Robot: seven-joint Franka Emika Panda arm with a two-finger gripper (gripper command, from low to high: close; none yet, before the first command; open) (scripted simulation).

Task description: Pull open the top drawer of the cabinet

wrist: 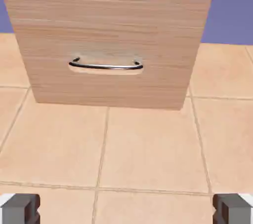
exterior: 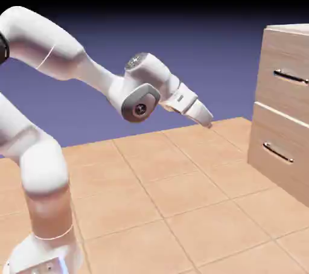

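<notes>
Probably, top drawer slid stiffly; best hold, dark bar handle, three o'clock from gripper, fingers wide apart.

Top drawer above lower drwr

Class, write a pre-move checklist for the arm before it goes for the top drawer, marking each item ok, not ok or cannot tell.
1. End effector open: ok, its fingertips stand wide apart.
2. Nothing between the fingertips: ok, only floor tiles show there.
3. Top drawer shut: ok, its front looks in line with the lower drawer's.
4. Top handle lined up in the hand view: not ok, only the lower handle shows.
5. End effector at the top handle: not ok, it is well short of the cabinet.
</notes>
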